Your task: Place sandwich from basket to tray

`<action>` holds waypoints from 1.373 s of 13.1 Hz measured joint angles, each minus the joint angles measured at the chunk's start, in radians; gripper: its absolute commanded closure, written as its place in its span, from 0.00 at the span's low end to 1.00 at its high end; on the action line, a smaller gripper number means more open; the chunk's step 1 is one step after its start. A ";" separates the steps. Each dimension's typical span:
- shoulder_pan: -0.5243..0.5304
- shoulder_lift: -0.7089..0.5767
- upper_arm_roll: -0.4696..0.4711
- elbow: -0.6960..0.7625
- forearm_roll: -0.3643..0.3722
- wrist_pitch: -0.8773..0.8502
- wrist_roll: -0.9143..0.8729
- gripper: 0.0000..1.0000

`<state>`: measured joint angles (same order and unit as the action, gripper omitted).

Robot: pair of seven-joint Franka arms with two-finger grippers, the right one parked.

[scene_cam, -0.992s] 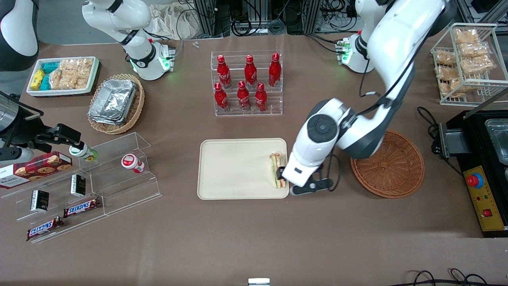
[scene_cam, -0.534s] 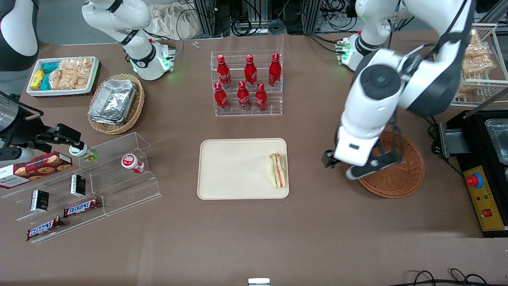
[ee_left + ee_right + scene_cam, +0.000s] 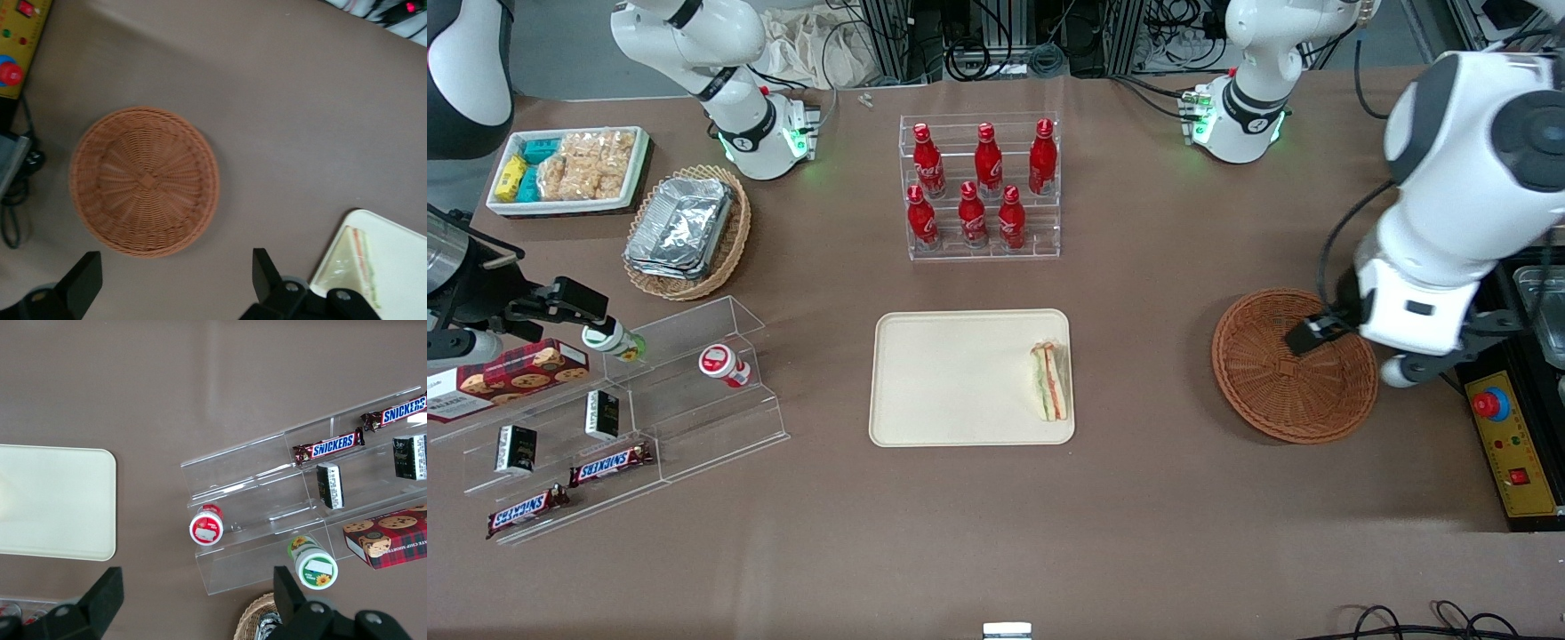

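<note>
While my tool (image 3: 1343, 347) hangs over the rim of the basket (image 3: 1294, 366) at the working arm's end, the front view shows only one dark fingertip (image 3: 1307, 334) clearly, so from here I cannot judge the gap. The counter (image 3: 1156, 516) is covered in a plain brown surface. The sandwich (image 3: 1050, 381) lies on the tray (image 3: 951, 378), at the tray's edge nearest the basket, and the two are well apart. Farther from the camera stands a clear rack of red bottles (image 3: 980, 185), with cables and metal frames at the counter's edge above it. Toward the parked arm's end sit a tan basket of foil containers (image 3: 685, 229), a white bin of snacks (image 3: 569, 171) and a clear stepped shelf (image 3: 618, 418) with candy bars.

In the left wrist view, my tool (image 3: 173, 283) is spread wide and holds nothing, its two dark fingers (image 3: 83, 283) well apart above the bare brown counter (image 3: 280, 100). The basket (image 3: 144, 181) has nothing in it. The sandwich (image 3: 357, 263) rests at the tray's (image 3: 400, 267) edge. A yellow control box (image 3: 19, 40) sits near the basket.

In the right wrist view, the tray (image 3: 57, 503) shows beside the clear shelf (image 3: 267, 507), which carries candy bars (image 3: 330, 445) and a cookie box (image 3: 390, 537).
</note>
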<state>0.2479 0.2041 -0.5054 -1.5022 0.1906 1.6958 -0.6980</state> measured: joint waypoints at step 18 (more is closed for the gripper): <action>-0.229 -0.037 0.535 0.011 -0.163 -0.079 0.732 0.00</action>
<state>0.0188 0.1669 0.0300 -1.4914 0.0274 1.6166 0.0336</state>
